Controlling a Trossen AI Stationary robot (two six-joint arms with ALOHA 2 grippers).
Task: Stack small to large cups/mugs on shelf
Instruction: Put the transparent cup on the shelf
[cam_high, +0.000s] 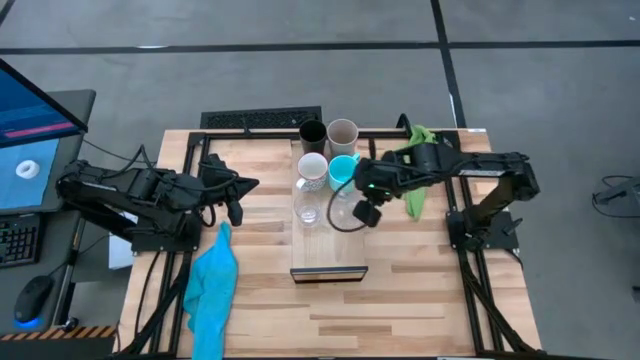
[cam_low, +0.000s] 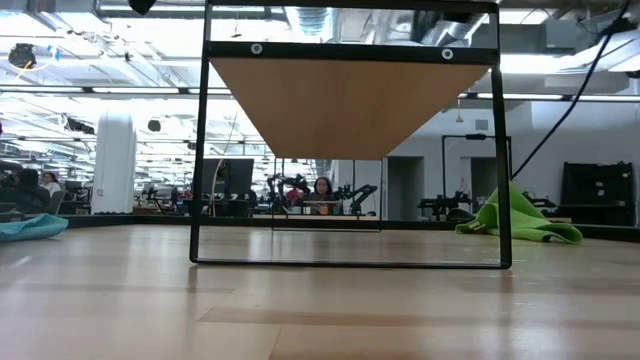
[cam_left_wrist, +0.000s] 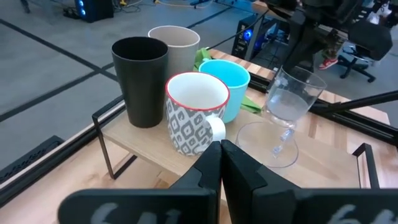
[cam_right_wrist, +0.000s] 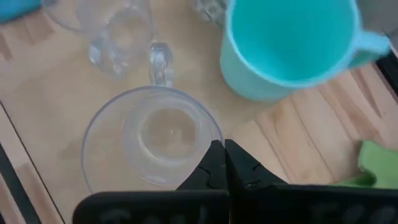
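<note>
On the light-wood shelf (cam_high: 330, 250) stand a black cup (cam_high: 312, 133), a beige-grey cup (cam_high: 343, 132), a patterned white mug (cam_high: 312, 168) and a turquoise mug (cam_high: 343, 170). In front of them is a clear glass cup (cam_high: 307, 205). My right gripper (cam_high: 368, 213) is shut on the second clear glass cup (cam_high: 345, 213), over the shelf's right side. My left gripper (cam_high: 240, 190) is shut and empty, left of the shelf, facing the mugs (cam_left_wrist: 196, 109). The low view shows the shelf's underside (cam_low: 345, 100). My right gripper holds the clear glass cup by its rim (cam_right_wrist: 214, 134), on the side toward the table's right edge. The rim runs into the slit between the shut fingers, so one finger seems inside and one outside. The fingers come from above. The left wrist view shows the cup (cam_left_wrist: 289, 93) tilted.
A green cloth (cam_high: 415, 170) lies under my right arm at the shelf's right. A blue cloth (cam_high: 212, 285) lies on the table's left front. The shelf's black frame legs (cam_low: 200, 150) stand on the tabletop (cam_high: 420, 300). A keyboard (cam_high: 262, 119) lies beyond the far edge.
</note>
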